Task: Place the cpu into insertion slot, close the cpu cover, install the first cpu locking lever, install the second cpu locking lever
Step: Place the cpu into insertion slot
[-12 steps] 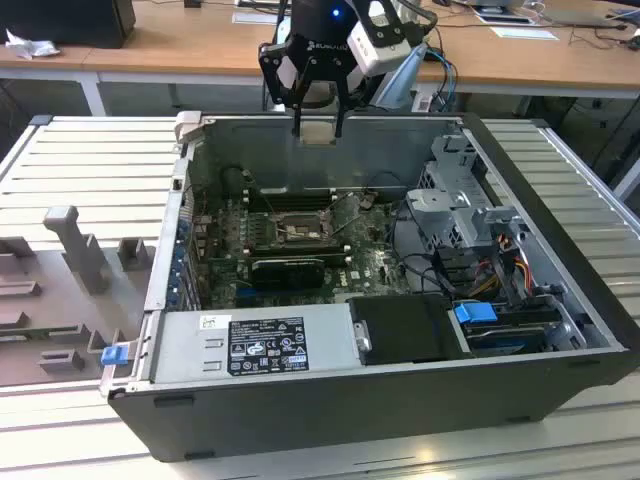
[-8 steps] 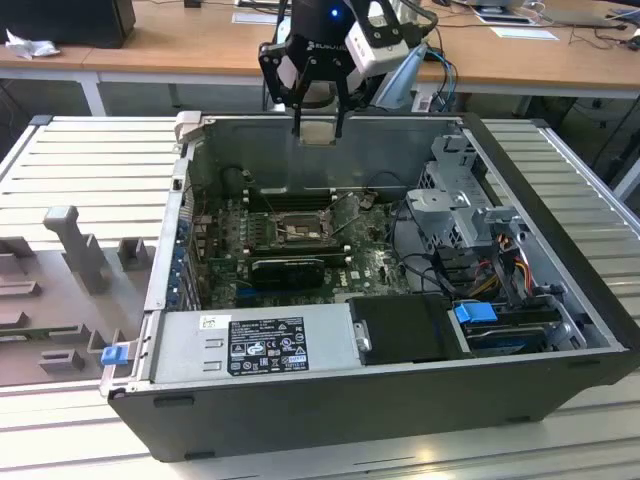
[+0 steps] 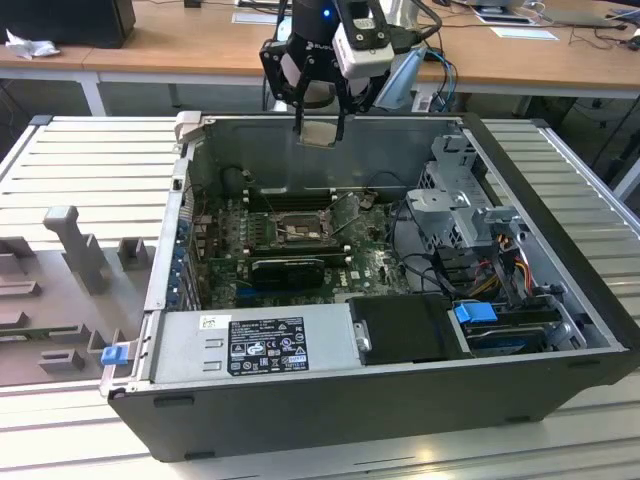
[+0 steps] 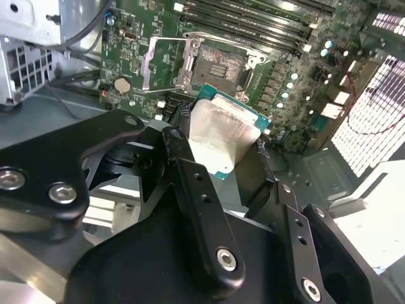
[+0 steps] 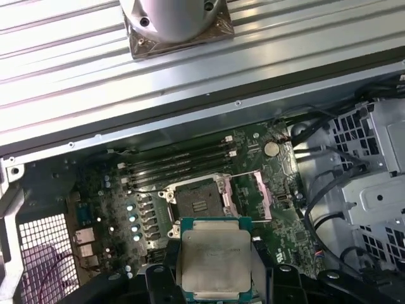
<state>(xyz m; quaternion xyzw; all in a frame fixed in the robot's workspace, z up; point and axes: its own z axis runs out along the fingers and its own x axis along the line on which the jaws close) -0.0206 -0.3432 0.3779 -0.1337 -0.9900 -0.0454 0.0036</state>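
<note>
A slatted metal table [image 3: 90,160] carries an open computer case [image 3: 330,400] lying on its side. Inside the case, a green circuit board [image 3: 370,265] covers the floor. A grey power supply [image 3: 250,345] runs along the near wall, and a metal drive cage [image 3: 455,195] stands toward the exterior view's right. On the table at the exterior view's left sits a grey moulded holder [image 3: 60,290].

The robot arm's black gripper [image 3: 320,135] hangs above the inside of the case, well clear of the board. Its jaws are closed partway, as far as the chip between them allows, and the fingers [image 4: 190,171] press on two opposite edges of the cpu [image 4: 224,136]. The cpu is held flat side out, with its pale metal top and green rim facing both wrist cameras.

On the board, long memory slots [image 5: 177,161] lie just beside the insertion slot [image 5: 195,204]. The slot is bare, its dark contact field exposed, and it is well apart from the cpu. The cpu cover [image 5: 262,196] is swung open and sits at the edge of the slot on the drive cage side. A round coin battery [image 5: 271,149] sits near the cover.
</note>
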